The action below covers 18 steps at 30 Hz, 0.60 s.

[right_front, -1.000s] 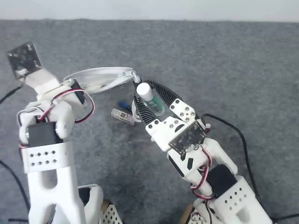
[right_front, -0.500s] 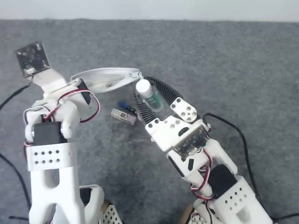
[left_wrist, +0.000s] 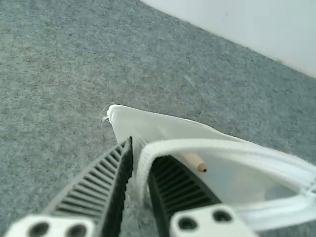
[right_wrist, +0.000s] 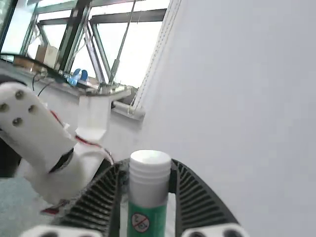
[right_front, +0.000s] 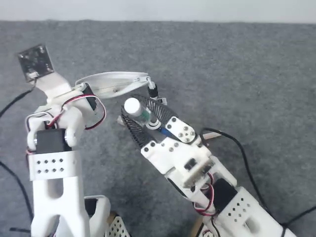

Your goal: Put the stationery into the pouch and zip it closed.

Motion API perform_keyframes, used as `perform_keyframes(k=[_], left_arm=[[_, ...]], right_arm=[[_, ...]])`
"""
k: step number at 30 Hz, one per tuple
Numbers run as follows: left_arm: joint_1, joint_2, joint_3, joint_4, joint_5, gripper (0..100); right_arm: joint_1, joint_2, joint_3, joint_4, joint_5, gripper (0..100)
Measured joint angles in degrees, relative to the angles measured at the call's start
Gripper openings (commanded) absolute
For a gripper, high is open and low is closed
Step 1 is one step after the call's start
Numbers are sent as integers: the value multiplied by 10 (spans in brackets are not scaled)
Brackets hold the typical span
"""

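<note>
Glue stick gripped beside pouch, not yet inserted.

My right gripper (right_wrist: 148, 170) pinched the white-capped, green-labelled glue stick (right_front: 133, 106) between both jaws, cap end out, just beside the zip end of the white soft-sided pouch (right_front: 111, 81) on the grey carpeted table (right_front: 237, 64). My left gripper (left_wrist: 137, 148) was pressed together on the pouch's near rim, holding the mouth open. Risks, as I judged them: the mouth was narrow and held at one rim only, so the cap could catch the lip and shove the pouch, or drag it out of my left pinch.
</note>
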<state>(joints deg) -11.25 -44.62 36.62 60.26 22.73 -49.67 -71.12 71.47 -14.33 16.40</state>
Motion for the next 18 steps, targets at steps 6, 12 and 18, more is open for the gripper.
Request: perform_keyframes(k=[6, 12, 18], left_arm=[[26, 0, 0, 0, -14, 12], [27, 0, 0, 0, -16, 12], [27, 0, 0, 0, -16, 12]], right_arm=[[0, 0, 8, -82, 0, 6], [0, 0, 8, -121, 0, 6], [0, 47, -3, -189, 0, 6]])
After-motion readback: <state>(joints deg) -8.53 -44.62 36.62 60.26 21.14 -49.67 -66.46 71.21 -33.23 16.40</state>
